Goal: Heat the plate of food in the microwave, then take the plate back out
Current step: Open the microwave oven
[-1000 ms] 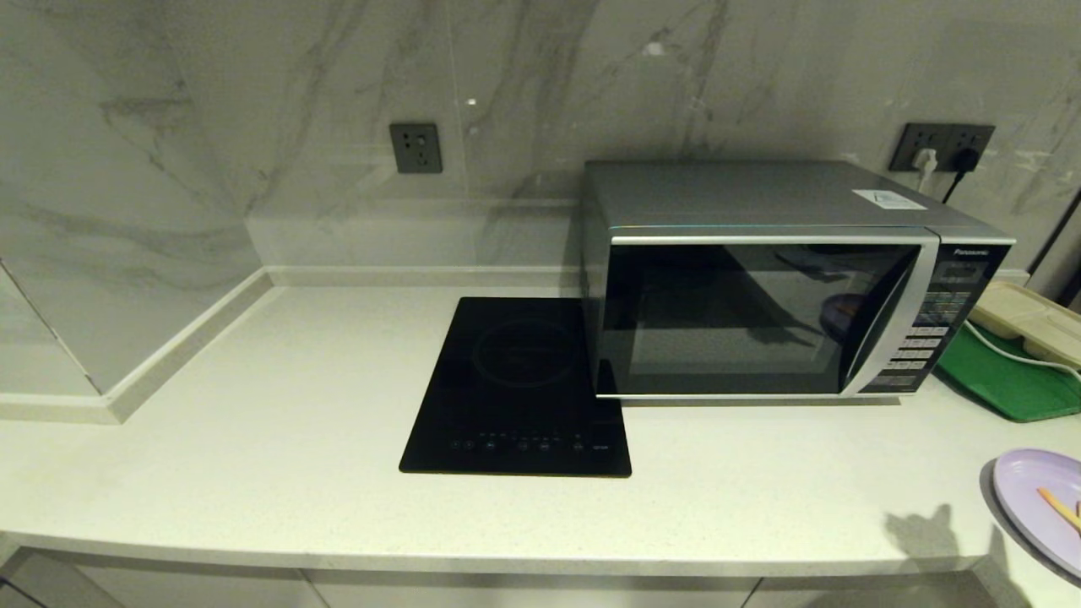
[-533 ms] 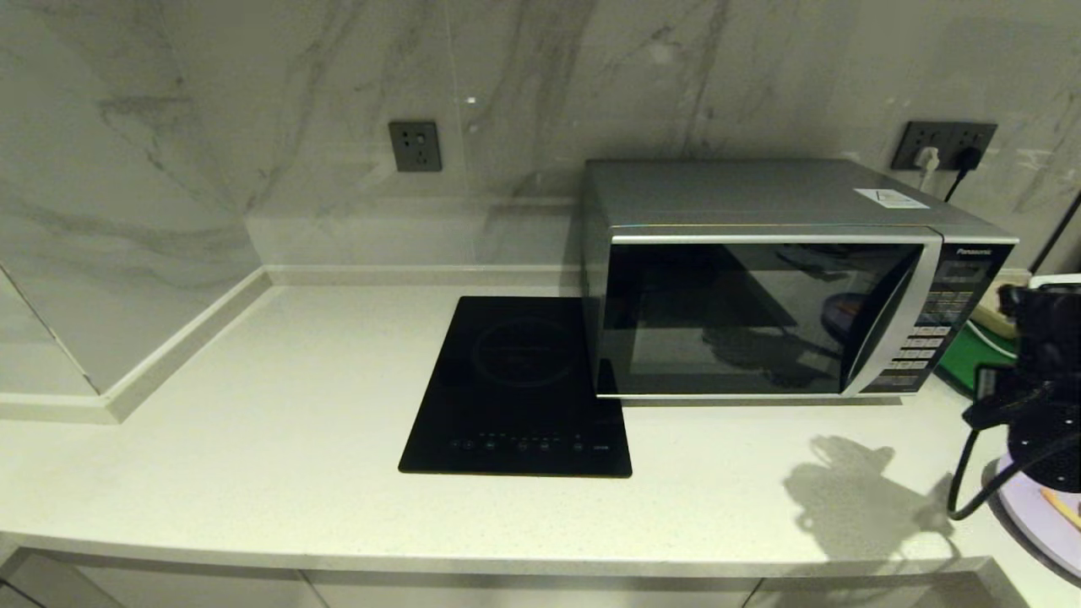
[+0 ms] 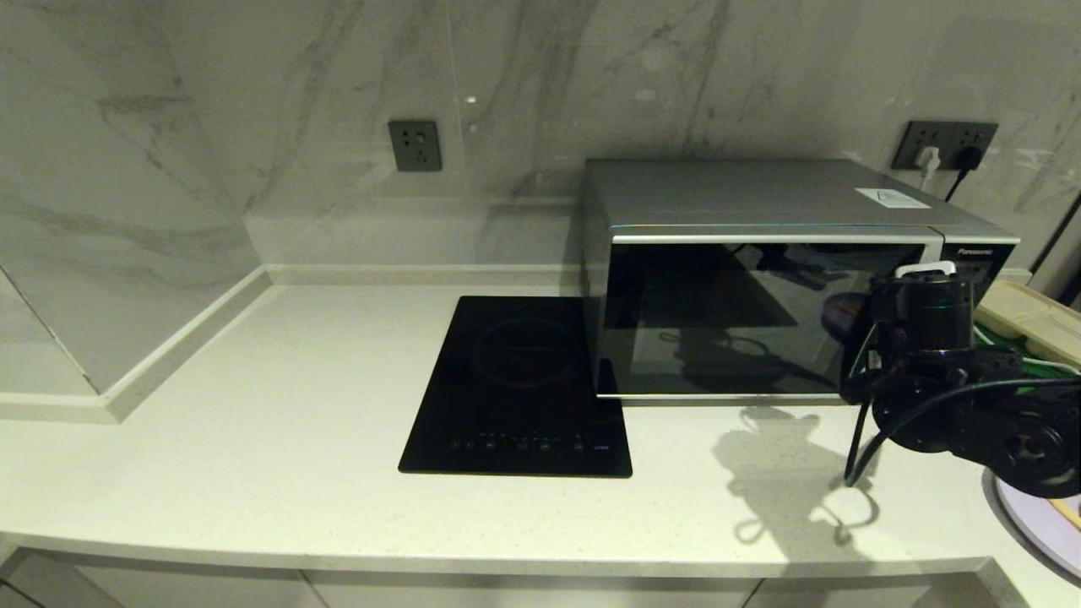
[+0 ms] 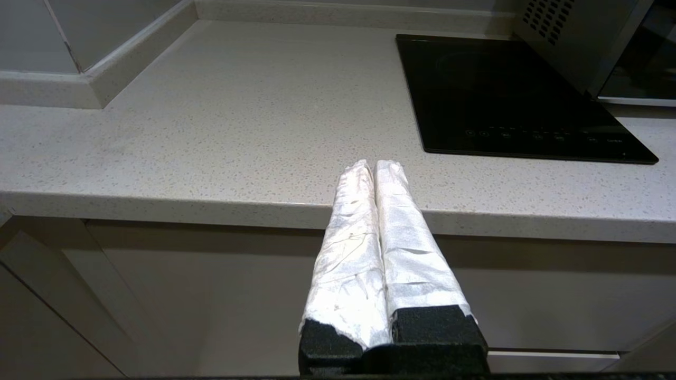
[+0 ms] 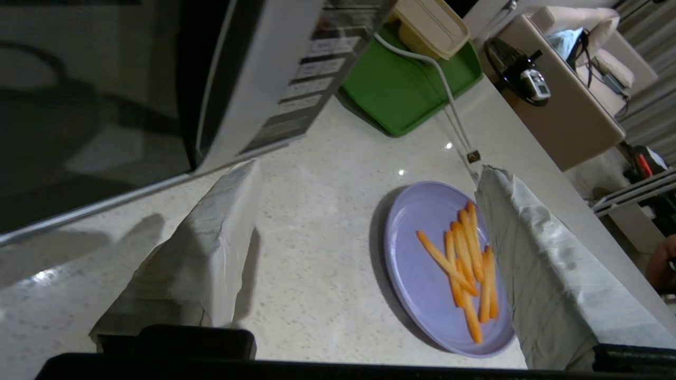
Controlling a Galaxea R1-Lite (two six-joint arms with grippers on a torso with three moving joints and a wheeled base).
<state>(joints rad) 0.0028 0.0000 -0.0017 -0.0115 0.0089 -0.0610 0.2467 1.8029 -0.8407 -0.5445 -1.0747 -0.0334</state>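
Note:
The microwave [image 3: 760, 279] stands at the back right of the counter with its dark glass door closed. My right arm [image 3: 946, 397] hangs in front of its button panel [image 5: 311, 89]. The right gripper [image 5: 368, 169] is open and empty above the counter, between the microwave's front corner and the plate of food [image 5: 422, 264]. That lavender plate carries several orange fries [image 5: 465, 264] and lies at the counter's right front edge [image 3: 1026, 523], partly hidden by the arm. My left gripper [image 4: 372, 164] is shut and empty, parked above counter height at the counter's front edge.
A black induction hob [image 3: 519, 388] lies left of the microwave. A green tray [image 3: 1005, 376] holding a cream container [image 3: 1030, 321] sits right of it, with a white cable [image 5: 449, 100] trailing over the counter. Wall sockets [image 3: 942, 139] are behind.
My right arm has come in from the right edge and swung left and down, now covering the microwave's button panel. The plate and the microwave have not moved.

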